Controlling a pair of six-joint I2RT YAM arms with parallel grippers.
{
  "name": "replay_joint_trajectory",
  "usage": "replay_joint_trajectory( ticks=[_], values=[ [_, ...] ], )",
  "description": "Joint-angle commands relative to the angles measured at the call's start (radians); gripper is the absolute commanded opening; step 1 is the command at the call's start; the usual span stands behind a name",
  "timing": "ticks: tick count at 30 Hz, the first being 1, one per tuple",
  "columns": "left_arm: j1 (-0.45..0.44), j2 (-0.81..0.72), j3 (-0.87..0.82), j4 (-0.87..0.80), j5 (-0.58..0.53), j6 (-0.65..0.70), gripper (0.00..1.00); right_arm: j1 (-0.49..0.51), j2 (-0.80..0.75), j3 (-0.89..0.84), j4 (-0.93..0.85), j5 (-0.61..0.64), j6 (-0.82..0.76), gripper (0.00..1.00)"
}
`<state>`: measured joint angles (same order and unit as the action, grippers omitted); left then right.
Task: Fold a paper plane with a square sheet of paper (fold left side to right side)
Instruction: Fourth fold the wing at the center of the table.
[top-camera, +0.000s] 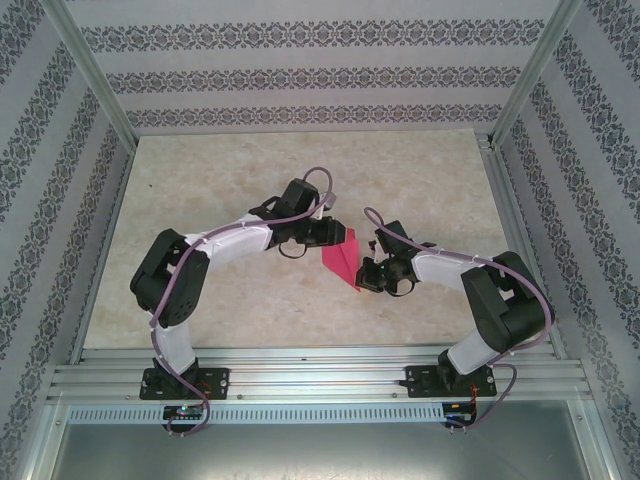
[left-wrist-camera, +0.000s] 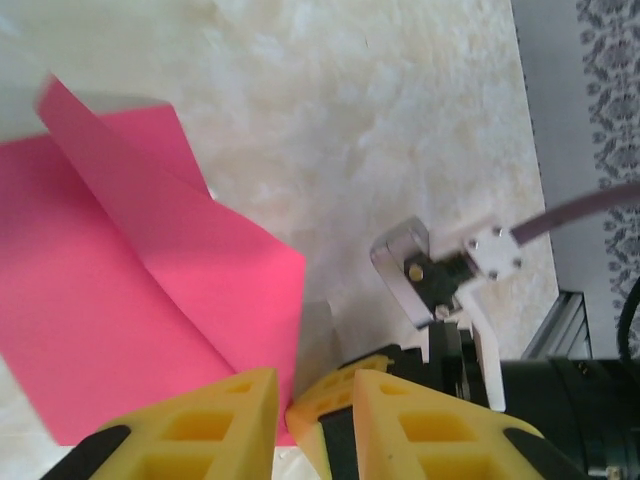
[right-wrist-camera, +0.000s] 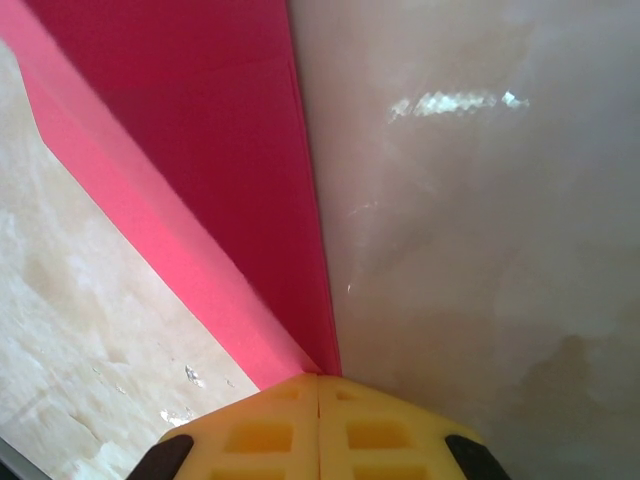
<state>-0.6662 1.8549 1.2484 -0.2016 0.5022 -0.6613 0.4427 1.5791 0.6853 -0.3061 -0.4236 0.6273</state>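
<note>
Pink paper plane (top-camera: 340, 258) pinched by right hand (right-wrist-camera: 318, 382); left hand (left-wrist-camera: 284, 396) not gripping it.

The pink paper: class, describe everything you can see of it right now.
The pink paper is thin, plain and magenta, folded into a pointed wedge with sharp creases and one flap standing up. The right gripper has its jaws shut on the narrow tip. The left gripper is partly open above the paper and does not grip it.
</note>
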Motion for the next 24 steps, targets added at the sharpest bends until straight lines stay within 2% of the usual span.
replay_joint_trajectory(
  ticks=[1,10,19,24],
  values=[
    [-0.052,0.042,-0.033,0.059,0.030,-0.026,0.25,-0.004,0.068,-0.030,-0.083,0.135,-0.013,0.06],
    [-0.095,0.132,-0.032,0.140,0.010,-0.128,0.18,0.008,0.076,-0.029,-0.086,0.153,-0.015,0.05],
    [-0.110,0.188,-0.054,0.217,0.014,-0.196,0.18,0.020,0.094,-0.018,-0.093,0.166,-0.018,0.05],
    [-0.111,0.200,-0.058,0.206,-0.011,-0.193,0.19,0.031,0.101,-0.012,-0.107,0.188,-0.018,0.05]
  ],
)
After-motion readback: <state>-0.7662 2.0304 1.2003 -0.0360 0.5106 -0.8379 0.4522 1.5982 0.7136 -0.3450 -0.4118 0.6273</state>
